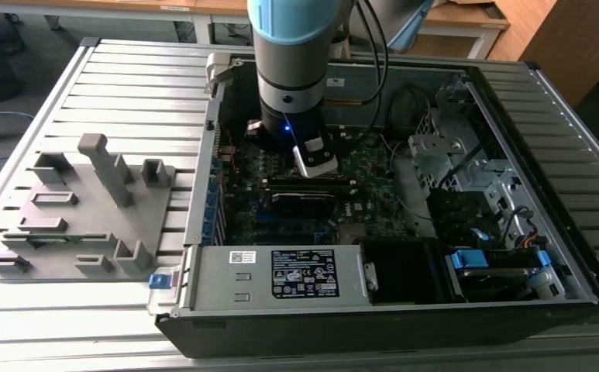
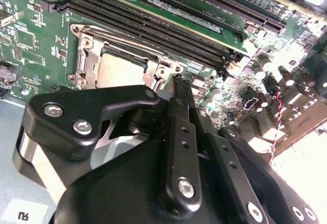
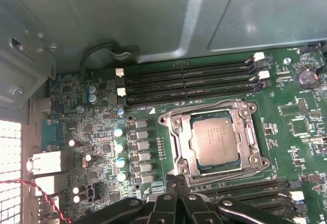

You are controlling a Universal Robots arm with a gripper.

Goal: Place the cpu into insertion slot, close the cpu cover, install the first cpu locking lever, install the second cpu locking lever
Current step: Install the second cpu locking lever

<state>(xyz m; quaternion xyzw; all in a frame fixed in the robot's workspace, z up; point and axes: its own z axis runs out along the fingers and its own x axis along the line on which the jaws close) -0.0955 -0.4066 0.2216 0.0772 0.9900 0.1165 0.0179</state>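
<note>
Item one: the open computer case [image 1: 403, 310], lying on its side on a ribbed metal table [image 1: 61, 85]. In the exterior view you see the arm [image 1: 290, 70] reaching down into the case over the green motherboard [image 1: 366, 174], and a grey fixture tray [image 1: 82, 209] resting on the table toward the exterior view's left, just beside the case. You also get the labelled power supply [image 1: 304, 273] at the case's near edge.

Item two: the gripper [image 3: 176, 182]. In the first wrist view you find its black fingertips [image 3: 180, 180] pressed together, nothing between them, poised just at the edge of the insertion slot [image 3: 176, 142]. The second wrist view gives you the same linkage from the other side: jaws closed, tips [image 2: 179, 86] at the corner of the socket frame.

Item three: the cpu [image 3: 214, 141]. The first wrist view shows you its dull silver top seated flat inside the insertion slot, with the cpu cover [image 3: 250, 132] lying as a silvery frame around it. In the second wrist view you catch part of the cpu [image 2: 120, 71], the rest hidden behind the gripper body.

Item four: memory slots [image 3: 189, 83], long and black, running beside the socket in both wrist views. Whether the locking levers are latched you cannot tell.
</note>
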